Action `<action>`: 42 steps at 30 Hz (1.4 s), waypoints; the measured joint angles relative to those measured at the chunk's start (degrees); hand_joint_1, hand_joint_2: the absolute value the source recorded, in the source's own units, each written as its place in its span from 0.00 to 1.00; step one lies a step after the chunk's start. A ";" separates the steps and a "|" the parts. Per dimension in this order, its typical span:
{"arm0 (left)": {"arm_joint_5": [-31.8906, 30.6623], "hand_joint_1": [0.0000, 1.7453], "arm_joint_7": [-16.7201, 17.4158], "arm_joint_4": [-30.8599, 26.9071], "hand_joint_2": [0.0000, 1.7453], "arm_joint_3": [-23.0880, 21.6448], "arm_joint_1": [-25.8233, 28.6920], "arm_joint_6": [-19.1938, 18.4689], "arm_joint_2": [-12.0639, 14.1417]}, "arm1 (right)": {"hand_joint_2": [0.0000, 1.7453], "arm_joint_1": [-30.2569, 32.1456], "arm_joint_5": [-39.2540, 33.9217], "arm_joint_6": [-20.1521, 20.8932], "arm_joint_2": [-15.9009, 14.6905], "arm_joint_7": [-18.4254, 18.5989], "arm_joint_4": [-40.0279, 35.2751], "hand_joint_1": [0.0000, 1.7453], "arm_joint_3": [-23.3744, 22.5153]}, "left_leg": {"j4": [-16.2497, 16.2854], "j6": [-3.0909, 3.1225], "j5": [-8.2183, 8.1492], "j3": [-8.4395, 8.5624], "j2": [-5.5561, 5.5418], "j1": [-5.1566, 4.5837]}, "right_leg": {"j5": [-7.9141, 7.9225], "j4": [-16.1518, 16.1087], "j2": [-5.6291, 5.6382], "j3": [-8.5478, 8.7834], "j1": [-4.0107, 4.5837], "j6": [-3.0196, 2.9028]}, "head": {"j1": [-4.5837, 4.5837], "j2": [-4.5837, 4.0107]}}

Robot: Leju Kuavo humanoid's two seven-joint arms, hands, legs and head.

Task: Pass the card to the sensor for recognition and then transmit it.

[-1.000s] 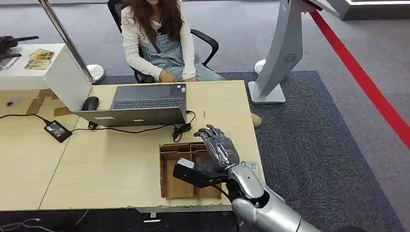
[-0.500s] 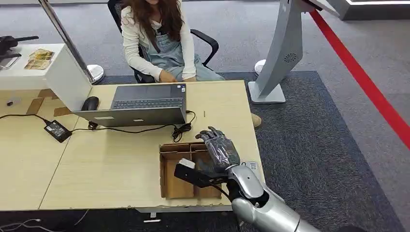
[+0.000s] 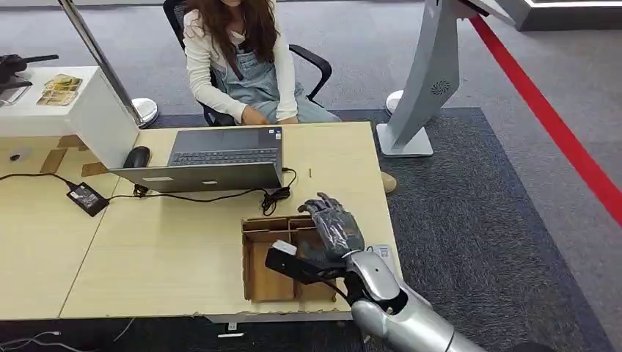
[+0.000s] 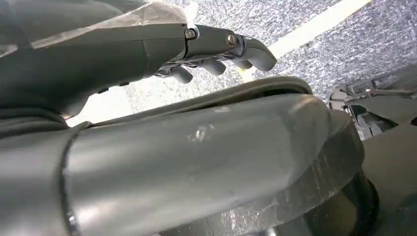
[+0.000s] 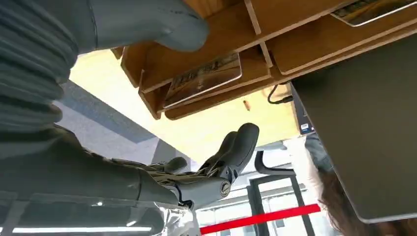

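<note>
A brown compartment tray [image 3: 257, 282] lies near the table's front edge. My right hand [image 3: 334, 229] hovers over its far right part, fingers spread and holding nothing. In the right wrist view a card [image 5: 204, 78] leans upright in one tray [image 5: 305, 44] compartment, and a second card [image 5: 371, 9] is in another. There the thumb [image 5: 162, 19] is close over the tray wall, while the fingers [image 5: 231, 152] stretch out apart from the cards. My left hand [image 4: 211, 46] hangs over grey carpet with its fingers loosely extended and nothing in them.
An open laptop [image 3: 220, 158] stands beyond the tray, its cable running in front of it. A mouse [image 3: 136, 156], a power adapter [image 3: 87, 198] and a white box [image 3: 81, 110] are at the left. A person [image 3: 238, 59] sits across the table. A grey kiosk stand [image 3: 429, 81] is at the far right.
My right hand has sunk slightly toward the tray and come a little nearer to me. Everything else is unchanged.
</note>
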 joint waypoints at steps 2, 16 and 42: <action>0.04 0.00 0.00 0.00 0.00 0.00 0.00 0.00 0.07 | 1.00 -0.02 0.11 -0.07 -0.04 0.09 0.09 0.34 -0.13 | 0.00 0.00 0.00 0.00 0.00 0.00 | 0.00 0.00 0.00 0.00 0.00 0.00 | 0.02 0.00; 0.52 0.00 0.24 0.04 0.00 0.00 0.00 -0.07 0.24 | 1.00 -0.13 2.58 -0.37 -0.57 1.07 0.50 0.35 -1.05 | 0.00 0.00 0.00 0.00 0.00 0.00 | 0.00 0.00 0.00 0.00 0.00 0.00 | 0.00 0.00; 0.90 0.00 0.35 0.24 0.00 0.00 -0.01 -0.07 0.63 | 1.00 -0.17 2.84 -0.26 -1.20 1.35 0.50 0.49 -1.33 | 0.00 0.00 0.00 0.00 0.00 0.00 | 0.00 0.00 0.00 0.00 0.00 0.00 | 0.02 0.00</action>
